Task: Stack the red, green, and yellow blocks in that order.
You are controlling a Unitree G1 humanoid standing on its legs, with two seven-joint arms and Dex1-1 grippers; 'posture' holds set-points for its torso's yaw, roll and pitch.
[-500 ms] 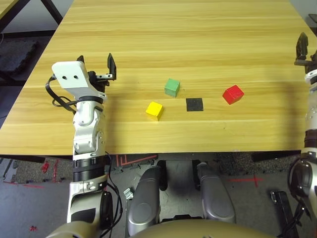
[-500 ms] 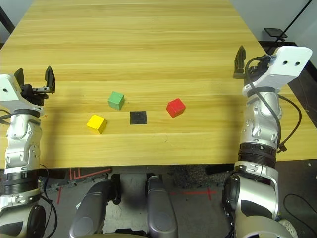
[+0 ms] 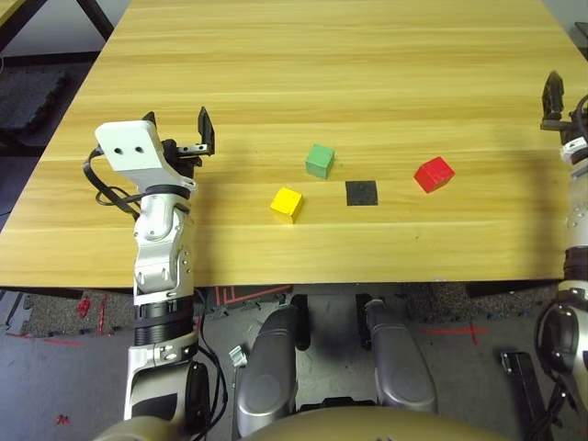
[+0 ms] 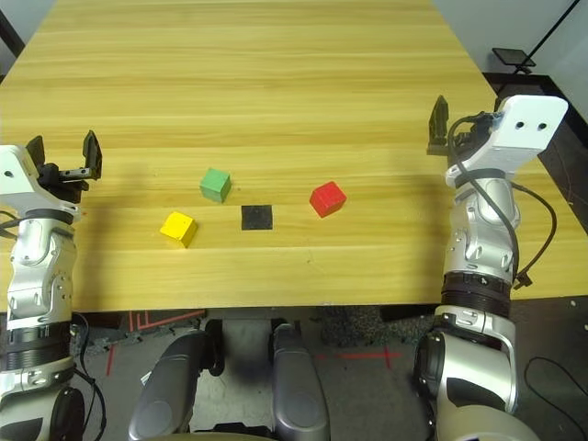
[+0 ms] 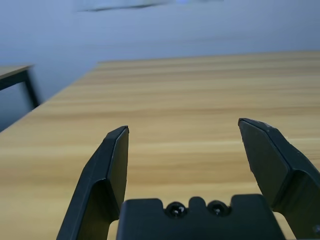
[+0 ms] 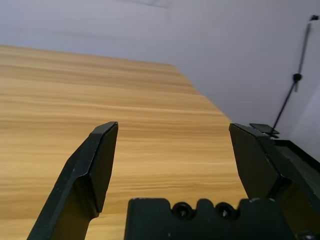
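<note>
Stack 0/3: no blks stacked, all on counter (image 4: 276,83). Rel. to blk patch (image 4: 256,218): red (image 4: 328,198) 2 o'clock, green (image 4: 216,185) 10, yellow (image 4: 179,229) 9. L pincer (image 5: 183,125) + R pincer (image 6: 174,125) spread, empty.

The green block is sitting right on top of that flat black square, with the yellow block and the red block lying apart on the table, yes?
Not quite: in the left eye view, the green block rests on the bare table, apart from the flat black square. The yellow block and the red block do lie apart on the table.
</note>
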